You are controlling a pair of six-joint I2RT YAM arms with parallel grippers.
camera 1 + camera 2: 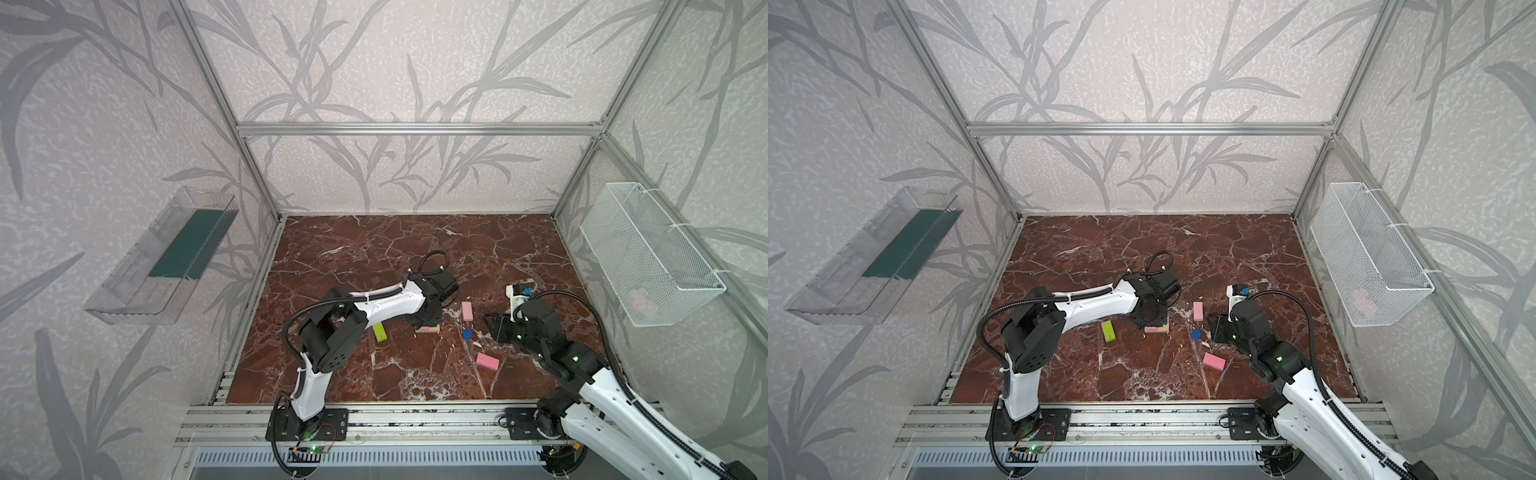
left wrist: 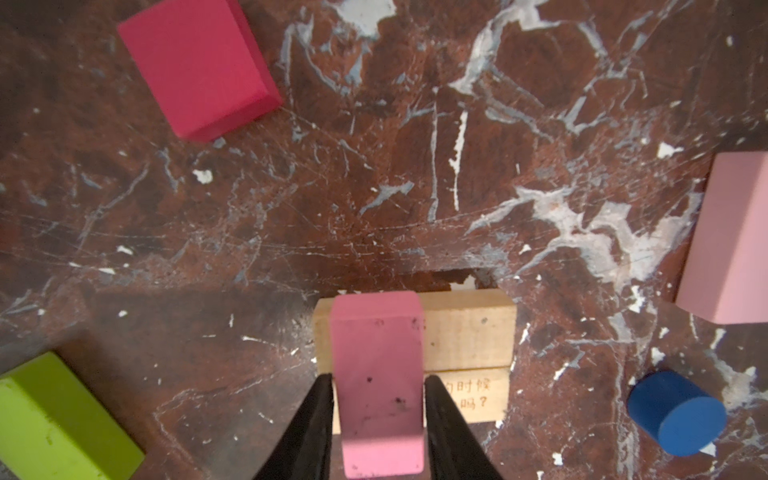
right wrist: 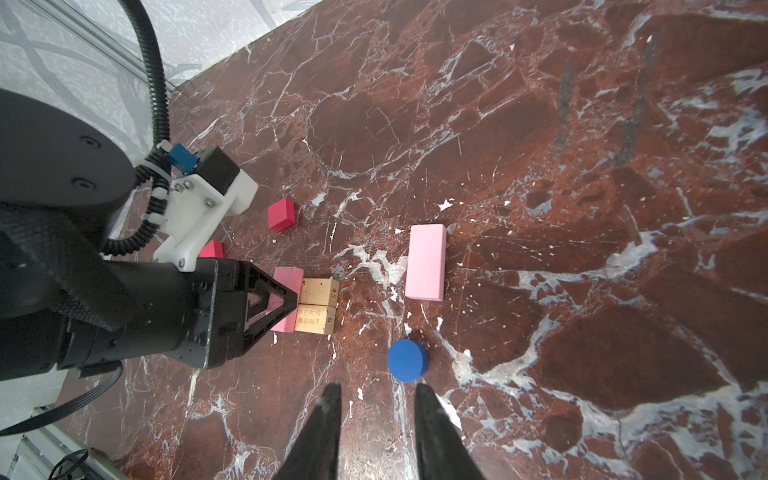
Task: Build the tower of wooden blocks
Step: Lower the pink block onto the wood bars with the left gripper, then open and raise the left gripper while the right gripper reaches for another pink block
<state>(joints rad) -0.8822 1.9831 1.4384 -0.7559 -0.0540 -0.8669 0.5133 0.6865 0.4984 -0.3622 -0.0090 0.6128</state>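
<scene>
Two tan bars lie side by side on the marble floor, and a pink bar rests across them. My left gripper straddles that pink bar, open, with thin gaps at both fingers. In both top views the left gripper hides most of this stack. Loose on the floor are a lime-green bar, two pink bars, a blue disc and two red cubes. My right gripper hovers open and empty, just short of the blue disc.
A white wire basket hangs on the right wall and a clear plastic bin on the left wall. Aluminium rails run along the floor's front edge. The marble floor stretches bare behind the blocks.
</scene>
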